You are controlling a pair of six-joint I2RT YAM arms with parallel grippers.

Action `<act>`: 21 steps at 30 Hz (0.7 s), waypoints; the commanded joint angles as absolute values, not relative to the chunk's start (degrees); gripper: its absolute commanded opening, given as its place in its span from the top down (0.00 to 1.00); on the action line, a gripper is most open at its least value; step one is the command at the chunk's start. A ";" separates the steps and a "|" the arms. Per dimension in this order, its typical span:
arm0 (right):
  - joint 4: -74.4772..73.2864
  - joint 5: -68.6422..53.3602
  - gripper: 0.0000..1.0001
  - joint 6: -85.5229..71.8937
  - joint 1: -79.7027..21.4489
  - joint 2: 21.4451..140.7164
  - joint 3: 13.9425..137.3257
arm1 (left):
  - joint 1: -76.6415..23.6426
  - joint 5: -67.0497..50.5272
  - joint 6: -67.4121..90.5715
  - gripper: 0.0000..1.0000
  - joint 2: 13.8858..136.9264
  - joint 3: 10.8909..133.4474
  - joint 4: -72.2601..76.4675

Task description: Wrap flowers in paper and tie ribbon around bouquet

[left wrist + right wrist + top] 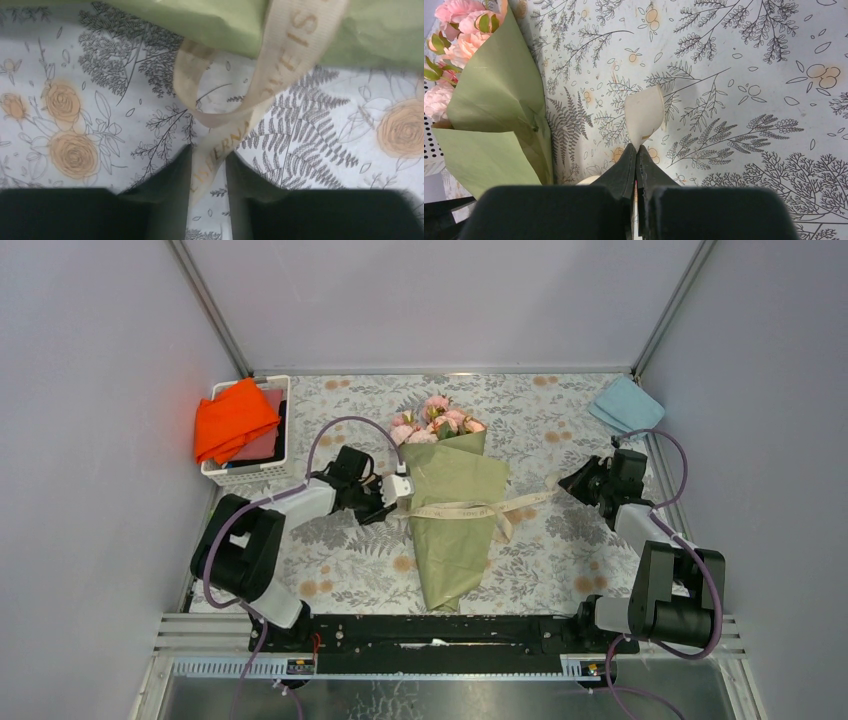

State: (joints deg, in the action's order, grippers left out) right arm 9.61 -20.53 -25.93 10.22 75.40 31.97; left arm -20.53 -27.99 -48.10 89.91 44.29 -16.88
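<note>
The bouquet lies in the middle of the table, with pink flowers (435, 420) at the far end of an olive-green paper (455, 540) cone. The cream ribbon (470, 508) crosses the cone. My left gripper (403, 490) is at the cone's left edge. In the left wrist view its jaws (208, 155) stand apart, the printed ribbon (280, 65) running loosely between them against the left finger, beyond the paper's edge. My right gripper (563, 483) is to the right of the cone. It (636, 148) is shut on the ribbon's other end (644, 112).
A white basket (250, 475) with an orange cloth (235, 418) stands at the far left. A light blue folded cloth (625, 405) lies in the far right corner. A floral tablecloth (560, 550) covers the table, and grey walls close in three sides.
</note>
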 commanded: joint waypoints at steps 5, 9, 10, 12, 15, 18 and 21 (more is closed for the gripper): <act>11.88 -19.48 1.00 -25.97 10.02 74.65 34.18 | -20.64 -25.83 -47.49 1.00 87.71 43.38 -16.73; 13.90 -21.85 1.00 -26.24 10.02 74.90 34.33 | -20.64 -26.17 -44.94 1.00 86.28 43.04 -16.12; 15.19 -23.63 1.00 -25.93 9.90 74.58 34.45 | -20.65 -26.21 -43.87 1.00 86.16 43.51 -16.09; 16.79 -26.56 1.00 -22.91 8.60 73.17 34.88 | -20.65 -25.87 -41.29 1.00 85.93 44.55 -16.08; 26.51 -30.52 1.00 -19.18 4.92 69.39 32.65 | -20.65 -25.13 -38.94 1.00 85.09 45.09 -15.29; 48.11 -36.37 1.00 -25.82 3.89 67.36 28.48 | -20.64 -23.62 -37.54 1.00 83.61 45.11 -14.28; 58.32 -39.70 1.00 -31.22 3.87 69.05 30.45 | -20.65 -20.92 -35.14 1.00 82.23 45.62 -14.08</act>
State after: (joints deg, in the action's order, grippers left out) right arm 34.13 -32.21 -25.19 4.01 69.19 28.88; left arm -20.56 -24.34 -39.38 85.01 43.40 -16.53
